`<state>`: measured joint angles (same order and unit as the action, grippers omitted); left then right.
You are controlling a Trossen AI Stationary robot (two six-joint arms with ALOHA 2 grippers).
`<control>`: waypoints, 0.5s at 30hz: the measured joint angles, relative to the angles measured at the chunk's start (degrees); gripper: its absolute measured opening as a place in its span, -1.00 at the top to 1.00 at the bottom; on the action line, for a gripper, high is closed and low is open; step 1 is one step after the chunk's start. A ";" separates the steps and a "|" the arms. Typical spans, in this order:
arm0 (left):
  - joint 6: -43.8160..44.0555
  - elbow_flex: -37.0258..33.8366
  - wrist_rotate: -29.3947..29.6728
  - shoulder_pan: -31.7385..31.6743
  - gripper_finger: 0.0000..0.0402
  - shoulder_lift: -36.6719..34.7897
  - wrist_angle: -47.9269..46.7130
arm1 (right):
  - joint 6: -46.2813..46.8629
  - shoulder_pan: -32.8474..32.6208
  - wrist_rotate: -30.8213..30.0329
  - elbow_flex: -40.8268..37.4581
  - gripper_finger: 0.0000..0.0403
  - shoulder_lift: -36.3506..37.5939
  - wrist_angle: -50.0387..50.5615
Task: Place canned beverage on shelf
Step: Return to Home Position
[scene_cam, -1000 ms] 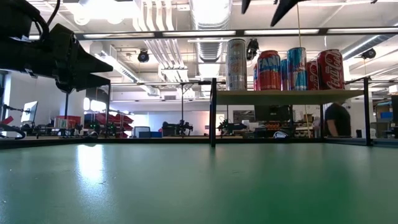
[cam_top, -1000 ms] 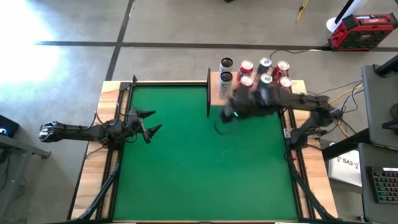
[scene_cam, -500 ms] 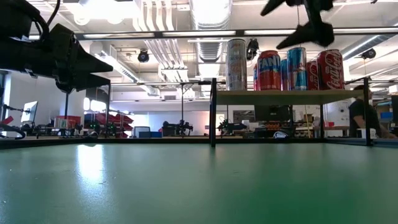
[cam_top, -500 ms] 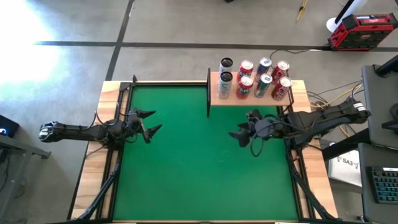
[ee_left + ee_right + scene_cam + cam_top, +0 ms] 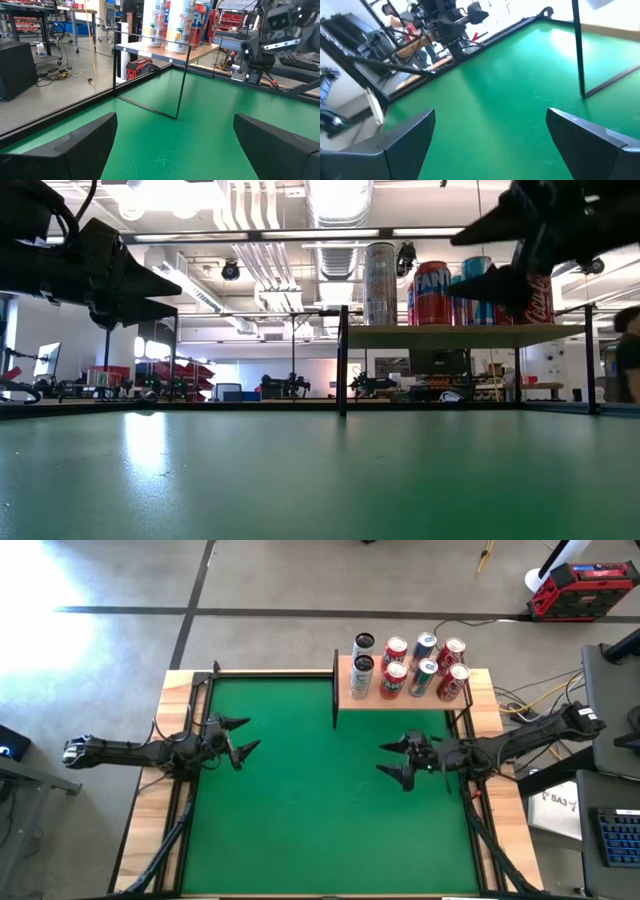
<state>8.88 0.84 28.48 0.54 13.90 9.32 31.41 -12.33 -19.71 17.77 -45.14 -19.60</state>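
Eight cans stand in two rows of four on the shelf, at the far edge of the green mat. I see the right gripper over the mat in front of the shelf, fingers spread, empty, apart from the cans. Left gripper hovers at the mat's left side, also spread and empty

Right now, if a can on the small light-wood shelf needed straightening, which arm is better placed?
Right: the right tool, open, hovers near the light-wood shelf; the left tool waits across the green mat.
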 joint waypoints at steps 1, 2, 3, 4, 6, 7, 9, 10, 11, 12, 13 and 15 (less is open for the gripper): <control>0.00 0.00 -0.01 0.00 -0.91 0.01 0.00 | -2.23 0.09 -0.01 -1.41 -0.85 -0.19 -2.53; 0.00 0.00 -0.01 0.00 -0.91 0.01 0.00 | -5.37 0.17 0.07 -2.65 -0.85 -0.42 -4.87; 0.00 0.00 -0.01 0.00 -0.91 0.01 0.00 | -9.42 0.24 0.56 -3.83 -0.85 -0.53 -7.26; 0.00 0.01 0.00 0.00 -0.91 0.01 0.02 | -13.74 0.27 1.16 -4.72 -0.85 -0.67 -9.34; 0.00 0.00 -0.01 0.00 -0.91 0.01 0.00 | -20.25 0.37 3.70 -6.21 -0.85 -0.46 -11.90; 0.00 0.00 -0.01 0.00 -0.91 0.01 0.02 | -22.40 0.36 5.00 -6.80 -0.85 -0.09 -12.51; 0.00 0.00 -0.01 0.00 -0.91 0.01 0.00 | -25.02 0.35 6.27 -7.38 -0.85 1.11 -12.80; 0.00 0.00 0.00 0.00 -0.91 0.01 0.01 | -25.62 0.37 6.21 -7.69 -0.85 1.77 -12.76; 0.00 0.00 -0.01 0.00 -0.91 -0.01 0.00 | -26.30 0.39 6.03 -8.04 -0.85 2.48 -12.50; 0.00 0.00 0.00 0.00 -0.91 0.00 0.02 | -26.47 0.42 5.95 -8.50 -0.85 3.07 -12.44; 0.00 0.00 -0.01 0.00 -0.91 0.01 0.00 | -26.52 0.49 5.83 -9.00 -0.85 3.60 -12.37; 0.00 0.00 -0.01 0.00 -0.91 -0.01 0.00 | -26.30 0.72 5.40 -10.30 -0.85 4.88 -12.27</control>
<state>8.88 0.84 28.47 0.54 13.90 9.32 5.11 -11.61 -14.31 7.47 -40.26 -31.87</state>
